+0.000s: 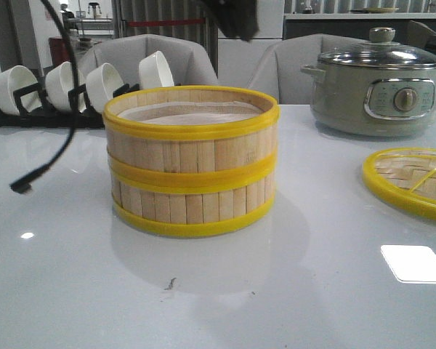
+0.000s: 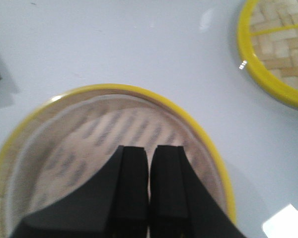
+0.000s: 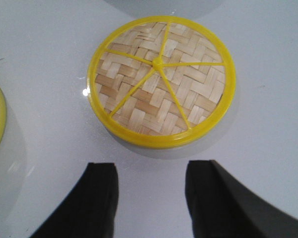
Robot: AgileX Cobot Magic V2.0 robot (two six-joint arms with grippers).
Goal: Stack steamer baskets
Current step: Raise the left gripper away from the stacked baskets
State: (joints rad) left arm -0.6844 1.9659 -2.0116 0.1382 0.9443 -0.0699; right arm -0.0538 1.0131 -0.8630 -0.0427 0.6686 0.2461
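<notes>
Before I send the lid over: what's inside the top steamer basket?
Only the white liner shows in the top steamer basket; the shut left gripper hides part of it. The lower basket's inside is covered.

Low front view, wrist views downward, lid (image 3: 161, 82) shared

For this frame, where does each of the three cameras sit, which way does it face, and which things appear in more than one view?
Front view: low at the table edge, facing forward at the stacked steamer baskets, pot behind; a dark arm part at top.
Left wrist view: above the stack, looking down into the top basket; left gripper shut.
Right wrist view: above the table, looking down at the lid; right gripper open.
Shared: the lid appears in all three views, as do the baskets.
</notes>
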